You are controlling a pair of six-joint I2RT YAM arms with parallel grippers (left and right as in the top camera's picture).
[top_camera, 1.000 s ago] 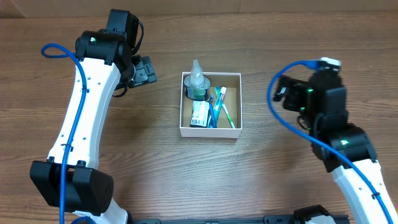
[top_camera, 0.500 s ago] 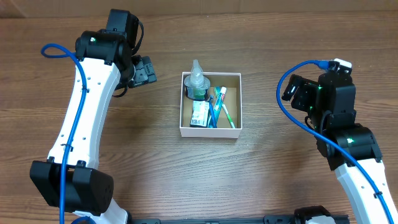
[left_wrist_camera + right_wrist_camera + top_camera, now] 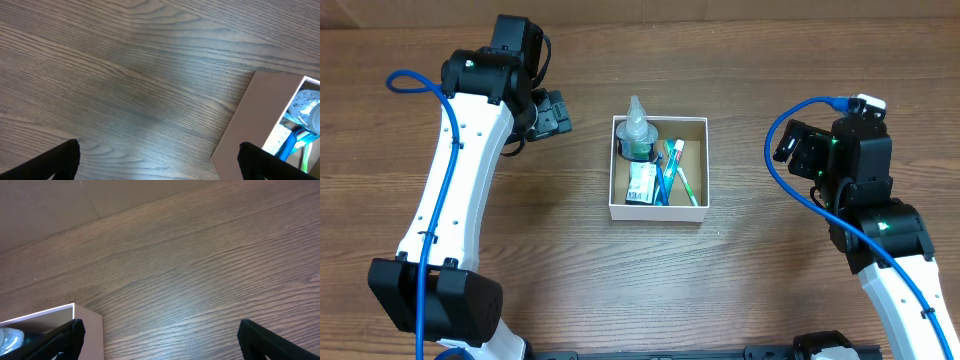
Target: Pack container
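Note:
The container [image 3: 659,214], a square white-walled cardboard box with a brown inside, sits mid-table. In it lie a clear bottle [image 3: 639,132], a small white packet [image 3: 640,184] and blue and green toothbrushes [image 3: 670,172]. My left gripper [image 3: 557,113] is open and empty, raised to the left of the box; its wrist view shows the box's corner [image 3: 260,120] at the right. My right gripper [image 3: 788,148] is open and empty, raised to the right of the box; its wrist view shows the box wall [image 3: 87,330] at lower left.
Bare brown wood-grain table [image 3: 620,280] lies all round the box. A pale wall edge [image 3: 50,205] borders the table's far side in the right wrist view. Blue cables run along both arms.
The right arm drew back to the right, away from the box, between one second and half a second ago, then held still. The left arm and the box have not moved.

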